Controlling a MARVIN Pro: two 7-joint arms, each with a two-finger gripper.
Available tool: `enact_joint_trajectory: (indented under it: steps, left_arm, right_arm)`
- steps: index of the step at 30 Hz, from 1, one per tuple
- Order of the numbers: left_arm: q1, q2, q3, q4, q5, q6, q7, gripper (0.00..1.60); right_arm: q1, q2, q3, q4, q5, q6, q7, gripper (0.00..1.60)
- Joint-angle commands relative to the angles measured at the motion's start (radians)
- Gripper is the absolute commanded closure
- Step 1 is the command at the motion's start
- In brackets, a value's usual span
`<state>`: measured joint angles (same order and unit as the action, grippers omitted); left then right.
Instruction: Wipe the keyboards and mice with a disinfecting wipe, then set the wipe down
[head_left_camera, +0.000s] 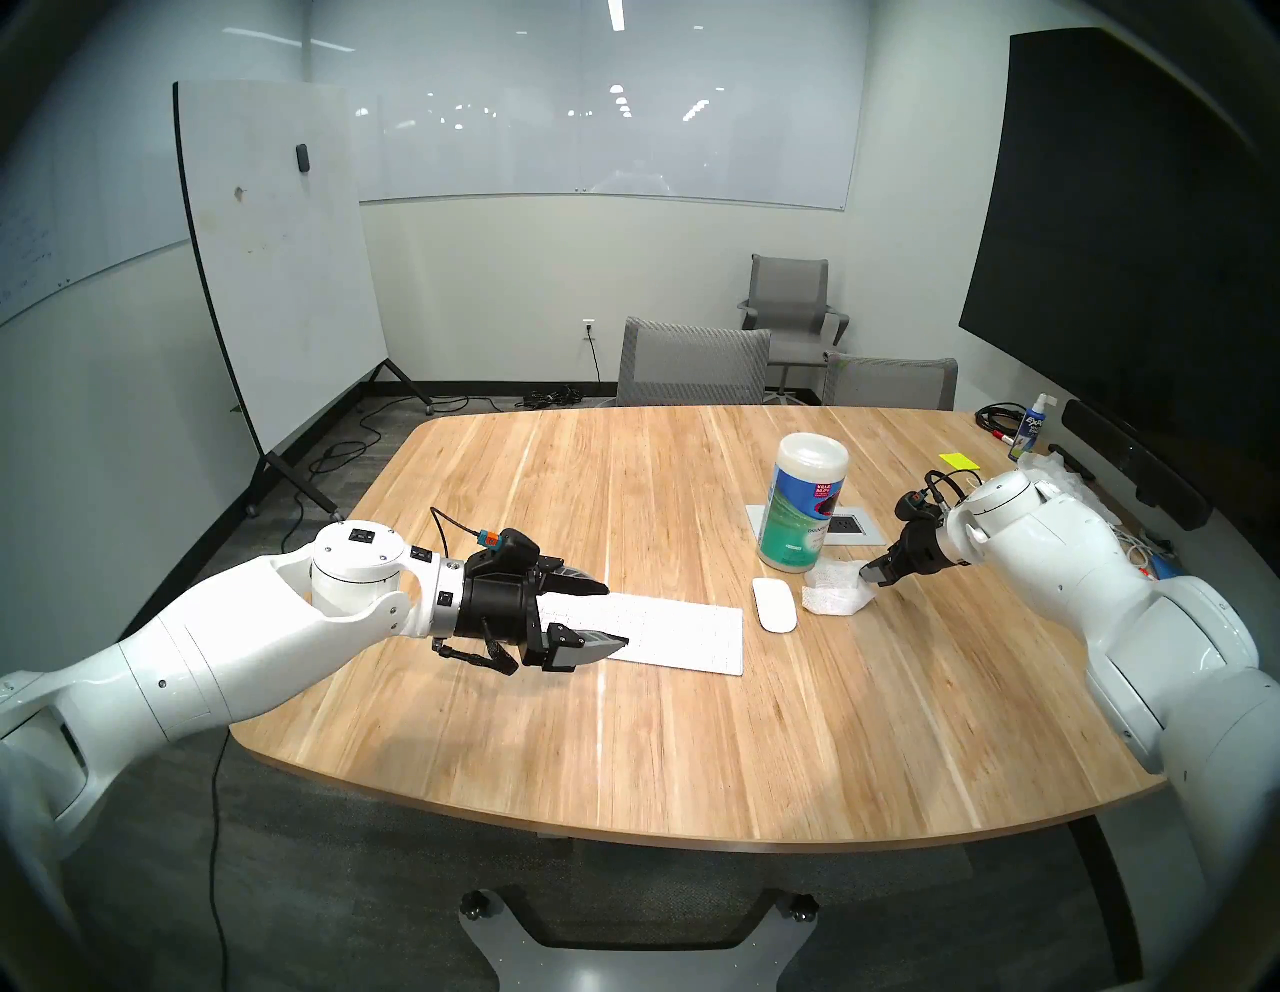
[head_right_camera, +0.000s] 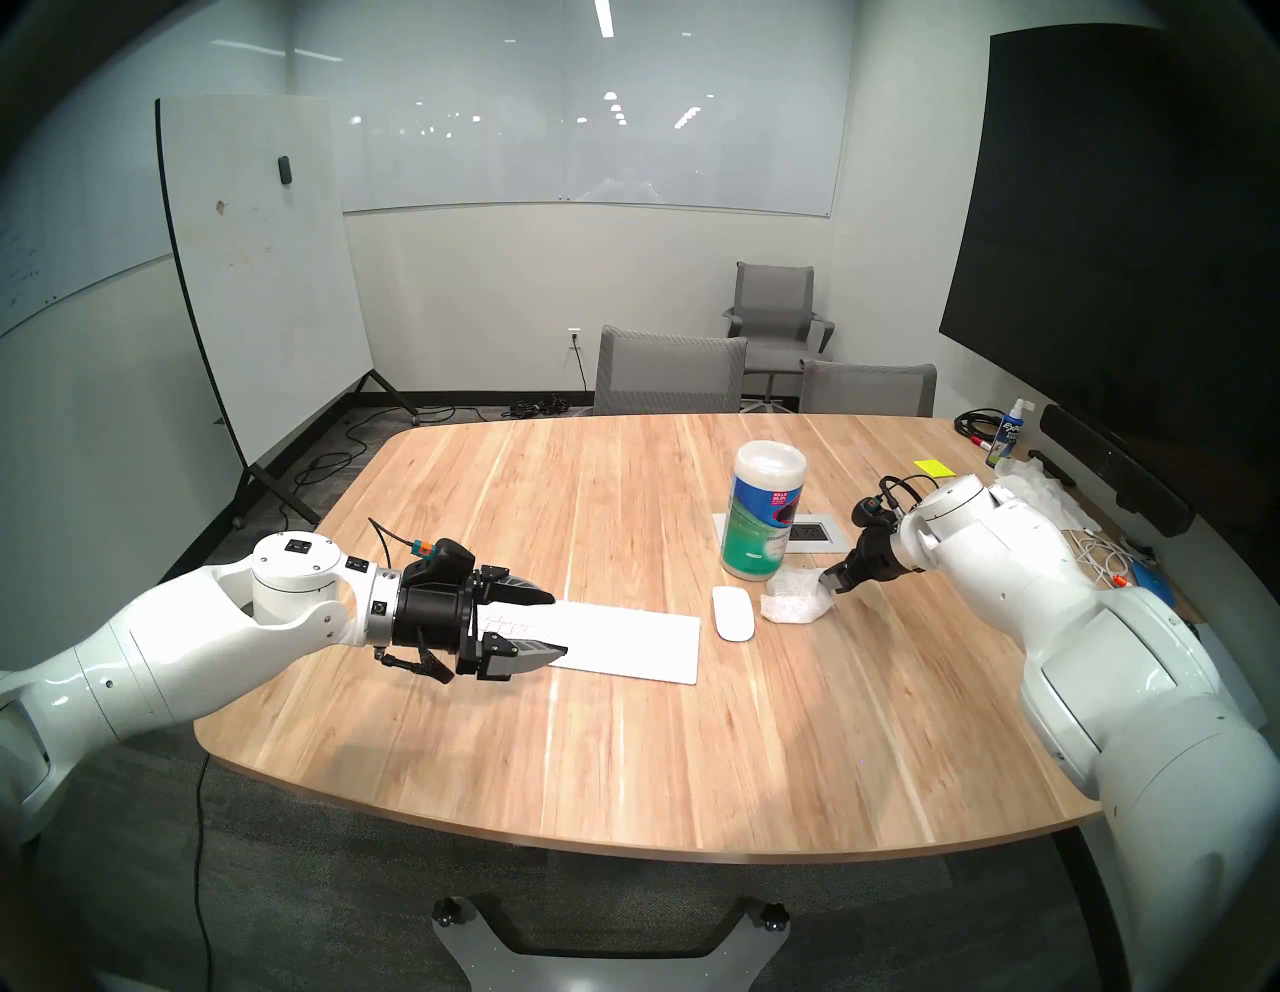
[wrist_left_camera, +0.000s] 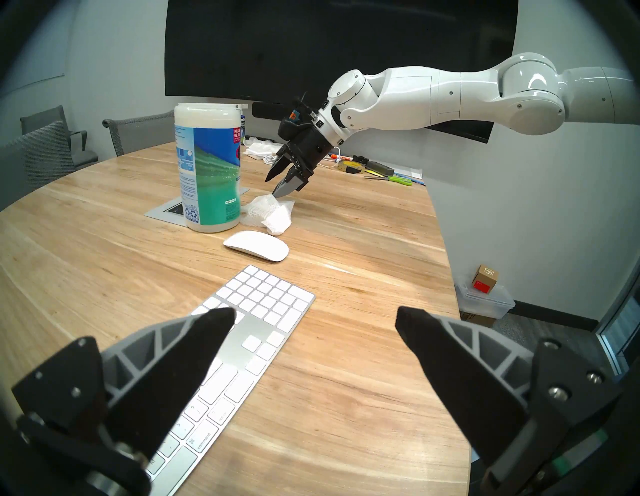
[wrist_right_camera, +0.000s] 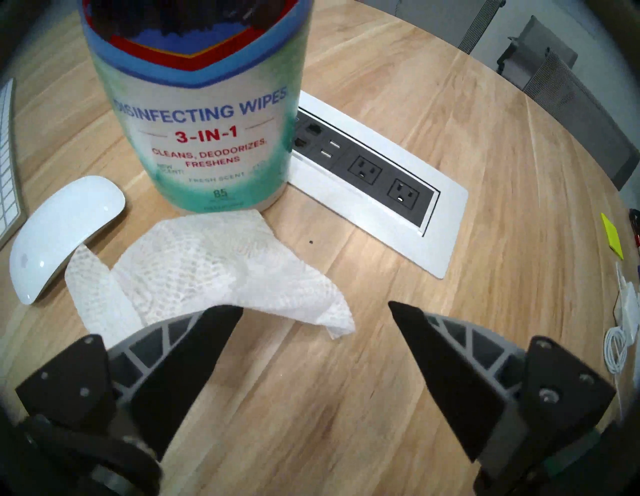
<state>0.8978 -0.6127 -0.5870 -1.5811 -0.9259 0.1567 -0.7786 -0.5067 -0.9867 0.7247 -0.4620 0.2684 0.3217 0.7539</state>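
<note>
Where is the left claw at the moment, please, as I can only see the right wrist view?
Observer: The left claw hovers open above the left end of the keyboard, holding nothing.
Operator: Thank you. Is my right claw touching the wipe?
Observer: In the left wrist view the right claw is open, angled downward, and its lower tip meets the top of the rumpled wipe. Nothing is gripped.
Operator: And could you tell me how the top of the canister looks?
Observer: The canister stands upright with its white top on, and no wipe sticks out of it.
</note>
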Motion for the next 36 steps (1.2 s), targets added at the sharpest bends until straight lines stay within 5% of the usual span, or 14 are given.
enact_joint_trajectory:
  steps: [1, 14, 26, 36]
  left_arm:
    - [-0.013, 0.0, -0.012, -0.012, -0.004, -0.003, -0.002, 0.0]
    - [-0.013, 0.0, -0.012, -0.012, -0.004, -0.002, -0.001, 0.0]
    - [-0.013, 0.001, -0.012, -0.013, -0.005, -0.002, -0.001, 0.0]
    - [-0.013, 0.001, -0.012, -0.013, -0.005, -0.002, -0.001, 0.0]
  right_arm:
    - [0.061, 0.016, 0.012, -0.03, 0.002, 0.004, 0.024, 0.0]
    - [0.11, 0.029, 0.004, -0.006, -0.031, -0.01, 0.042, 0.0]
    - [0.031, 0.076, -0.066, -0.076, -0.122, -0.082, 0.057, 0.0]
    - [-0.014, 0.103, -0.109, -0.095, -0.192, -0.178, -0.019, 0.0]
